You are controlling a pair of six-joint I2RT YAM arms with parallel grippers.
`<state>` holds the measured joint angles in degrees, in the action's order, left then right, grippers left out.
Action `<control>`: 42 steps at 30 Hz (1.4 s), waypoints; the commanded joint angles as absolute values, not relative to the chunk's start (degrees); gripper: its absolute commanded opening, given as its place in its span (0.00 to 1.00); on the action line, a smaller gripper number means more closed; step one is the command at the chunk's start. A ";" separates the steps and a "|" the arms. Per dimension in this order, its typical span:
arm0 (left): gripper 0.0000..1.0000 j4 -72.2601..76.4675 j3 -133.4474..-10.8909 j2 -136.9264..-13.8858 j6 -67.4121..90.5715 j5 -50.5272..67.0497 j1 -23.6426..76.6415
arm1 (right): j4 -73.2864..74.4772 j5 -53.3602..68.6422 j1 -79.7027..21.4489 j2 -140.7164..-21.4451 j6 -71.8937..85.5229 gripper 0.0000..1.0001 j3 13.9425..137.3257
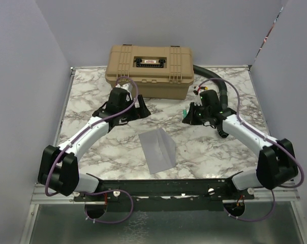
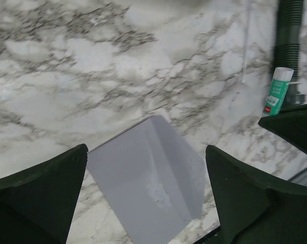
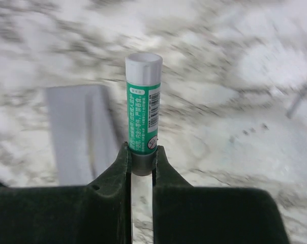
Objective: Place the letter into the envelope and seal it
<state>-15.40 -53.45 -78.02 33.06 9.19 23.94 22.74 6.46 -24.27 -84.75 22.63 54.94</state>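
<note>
1. Step: sealing, by my read. The right gripper [image 3: 142,152] is clamped narrow on the lower end of a green glue stick [image 3: 143,107]. The stick points out past the fingertips and its white cap is on.
2. The left gripper [image 2: 146,150] is spread wide with nothing in it. It hangs over the envelope [image 1: 158,150] without touching it.
3. The envelope lies flat on the marble table [image 1: 102,147], mid-table between the two arms and near the front edge. One fold line runs across it. I cannot tell whether the flap is open or down.
4. Letter: no tan sheet shows in any view. It is likely already inside the envelope, but the paper is opaque, so that is unconfirmed.
5. Next move, as I judge it: the cap must come off, and the free left gripper is the obvious puller. Then run glue along the flap edge, fold and press. Thin paper may slide, so pin it down.
6. Containers: the tan hard case [image 1: 149,68] sits at the back of the table with its lid closed, contents hidden. The envelope's contents are not visible.
</note>
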 commanded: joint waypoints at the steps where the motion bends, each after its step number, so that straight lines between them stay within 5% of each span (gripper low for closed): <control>1: 0.99 -12.62 -60.46 -79.62 33.34 23.19 23.84 | 13.24 28.29 -24.36 -77.57 13.43 0.00 55.34; 7: 0.99 -1.15 -62.74 -83.43 46.11 42.58 23.85 | 19.83 28.19 -28.38 -78.18 4.80 0.00 63.41; 12: 0.99 3.41 -61.70 -84.40 50.00 43.91 24.19 | 25.79 27.82 -30.71 -79.32 -1.48 0.00 68.86; 18: 0.82 3.96 -61.09 -87.42 50.83 48.81 25.89 | 31.51 24.76 -32.40 -82.04 -4.86 0.00 74.41; 25: 0.80 3.96 -60.96 -88.28 52.18 47.48 25.87 | 33.42 23.92 -35.28 -81.86 -6.33 0.00 73.59; 30: 0.50 3.79 -60.61 -89.37 51.51 48.88 25.88 | 33.73 19.88 -37.41 -82.04 -6.53 0.00 72.10; 36: 0.32 0.52 -60.38 -89.76 48.60 52.17 25.86 | 33.19 20.30 -37.68 -81.81 -7.21 0.00 71.57; 42: 0.01 -1.91 -60.21 -89.36 46.45 55.12 25.93 | 33.69 20.79 -37.69 -83.13 -7.22 0.00 72.42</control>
<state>1.28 -61.17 -89.32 49.45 51.07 25.74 33.58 21.34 -37.56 -82.35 -6.44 71.61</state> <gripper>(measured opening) 0.164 0.112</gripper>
